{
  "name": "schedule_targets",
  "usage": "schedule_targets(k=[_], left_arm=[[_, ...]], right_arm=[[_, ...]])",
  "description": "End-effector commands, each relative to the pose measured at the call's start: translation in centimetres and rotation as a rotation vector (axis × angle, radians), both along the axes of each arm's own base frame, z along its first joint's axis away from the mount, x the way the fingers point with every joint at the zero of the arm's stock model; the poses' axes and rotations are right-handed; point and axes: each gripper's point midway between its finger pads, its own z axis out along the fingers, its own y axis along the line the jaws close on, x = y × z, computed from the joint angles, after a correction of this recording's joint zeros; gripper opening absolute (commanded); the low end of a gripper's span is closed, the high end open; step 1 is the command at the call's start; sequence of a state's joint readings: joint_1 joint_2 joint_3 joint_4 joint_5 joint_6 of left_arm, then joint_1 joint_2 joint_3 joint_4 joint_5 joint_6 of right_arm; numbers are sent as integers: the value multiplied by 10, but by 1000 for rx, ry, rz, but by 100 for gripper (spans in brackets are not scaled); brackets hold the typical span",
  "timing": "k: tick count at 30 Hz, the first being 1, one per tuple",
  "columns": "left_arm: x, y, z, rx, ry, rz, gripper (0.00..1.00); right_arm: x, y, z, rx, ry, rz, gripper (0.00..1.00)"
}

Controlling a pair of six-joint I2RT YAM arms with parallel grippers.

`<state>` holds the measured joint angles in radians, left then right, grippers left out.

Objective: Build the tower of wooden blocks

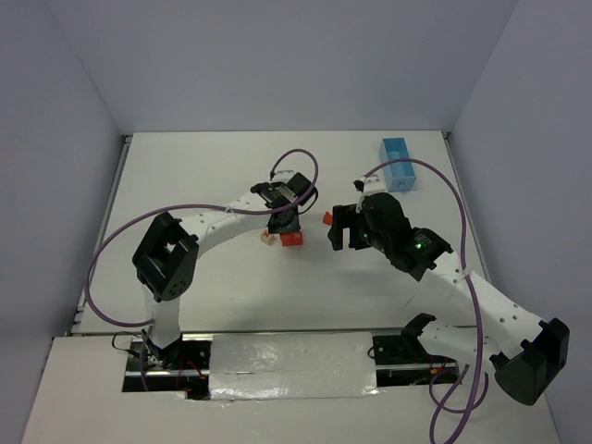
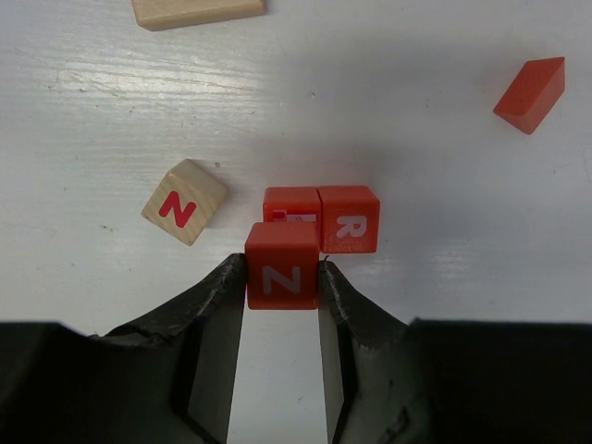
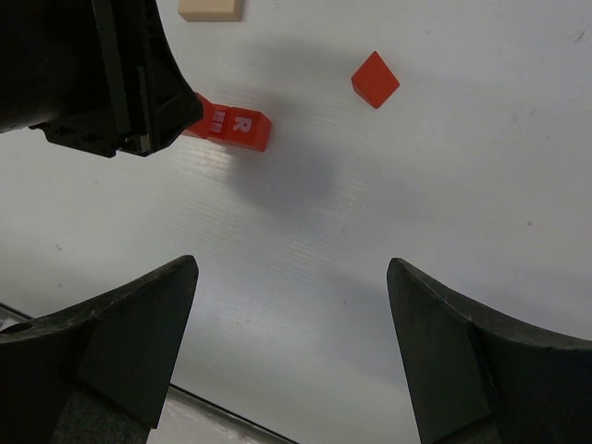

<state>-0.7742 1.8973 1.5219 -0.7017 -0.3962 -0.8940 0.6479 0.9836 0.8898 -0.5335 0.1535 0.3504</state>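
Note:
My left gripper (image 2: 282, 277) is shut on a red cube marked N (image 2: 282, 266) and holds it just above and in front of two red cubes that sit side by side on the table: a left one (image 2: 292, 203) and one marked R (image 2: 350, 220). A tan cube marked N (image 2: 183, 201) lies to their left. A red roof-shaped block (image 2: 530, 94) lies far right, and a tan plank (image 2: 197, 11) is at the top edge. In the top view, the left gripper (image 1: 282, 222) hangs over the red cubes (image 1: 292, 239). My right gripper (image 3: 291, 277) is open and empty over bare table.
A light-blue tray (image 1: 399, 164) stands at the back right. In the right wrist view, the left gripper's black body (image 3: 92, 74) fills the upper left, with the R cube (image 3: 242, 129) beside it and the red roof block (image 3: 375, 80) further right.

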Motion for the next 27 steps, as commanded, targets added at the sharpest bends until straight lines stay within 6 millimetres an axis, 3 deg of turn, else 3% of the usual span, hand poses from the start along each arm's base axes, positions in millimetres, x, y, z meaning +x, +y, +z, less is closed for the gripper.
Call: schedule_targets(k=[1, 27], left_arm=[[5, -4, -1, -3, -23, 10, 8], [10, -9, -1, -1, -26, 2, 12]], right_arm=[[1, 0, 6, 20, -29, -7, 90], [-1, 3, 6, 30, -25, 12, 90]])
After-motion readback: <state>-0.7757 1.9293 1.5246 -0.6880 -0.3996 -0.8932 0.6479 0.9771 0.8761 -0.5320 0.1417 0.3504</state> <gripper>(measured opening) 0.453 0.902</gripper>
